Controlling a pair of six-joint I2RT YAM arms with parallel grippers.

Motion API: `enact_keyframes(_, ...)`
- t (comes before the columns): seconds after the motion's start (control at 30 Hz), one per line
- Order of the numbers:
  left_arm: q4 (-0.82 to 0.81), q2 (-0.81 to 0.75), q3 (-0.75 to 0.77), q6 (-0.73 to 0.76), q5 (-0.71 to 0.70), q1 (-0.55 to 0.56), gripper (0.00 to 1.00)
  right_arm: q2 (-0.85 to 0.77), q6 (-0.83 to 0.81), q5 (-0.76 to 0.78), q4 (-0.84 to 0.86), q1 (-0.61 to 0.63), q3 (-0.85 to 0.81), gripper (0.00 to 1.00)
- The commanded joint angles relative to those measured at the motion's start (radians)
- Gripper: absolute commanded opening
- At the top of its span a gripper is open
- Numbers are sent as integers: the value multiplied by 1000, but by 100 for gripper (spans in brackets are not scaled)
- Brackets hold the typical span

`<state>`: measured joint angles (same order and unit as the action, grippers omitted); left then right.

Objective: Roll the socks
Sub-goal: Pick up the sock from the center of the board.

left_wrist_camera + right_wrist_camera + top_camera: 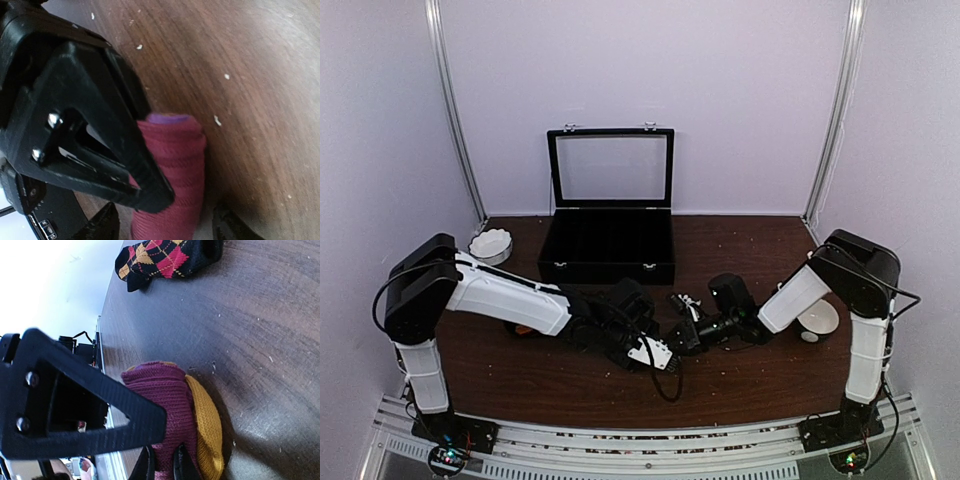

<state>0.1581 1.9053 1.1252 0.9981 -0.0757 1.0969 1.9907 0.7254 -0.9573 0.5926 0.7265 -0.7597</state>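
Brown wood from above: table (750,385), both arms bent inward, left gripper (655,350) and right gripper (688,335) almost meeting at mid-table. No clear sight of either sock there, under the black arm parts.

From the left wrist: pink sock (172,165) wound into a tight cylinder on the wood, purple end showing at the top. Left gripper (165,222) spread to either side of the roll, not clenched on it.

From the right wrist: same pink sock (165,410) as a pink-and-orange bundle right at the fingertips. Right gripper (165,465) pinched tight on the pink fabric. Argyle sock (167,257) lying loose, well apart, farther along the table.

Looks like the close of the pink roll, with the grip about to pass from right to left. Calls next for a gentle clamp on the cylinder from the left, firm enough to stop it unwinding, then a let-go on the right. Leaves the argyle sock to do.
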Motion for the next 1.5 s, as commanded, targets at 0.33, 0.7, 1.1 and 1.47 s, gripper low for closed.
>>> enact_keyframes(0.33, -71, 119, 60, 22, -157, 8, 37, 137, 492, -55, 484, -19, 117, 0)
enact_keyframes(0.7, 422, 53, 382, -258, 188, -173, 0, -55, 233, 40, 140, -29, 130, 36)
enact_keyframes(1.1, 737, 4, 546, -436, 675, -354, 0, -557, -377, 466, -498, -6, 46, 54)
enact_keyframes(1.47, 925, -17, 792, -523, 1055, -405, 0, -980, -330, 864, -277, 2, 208, 100)
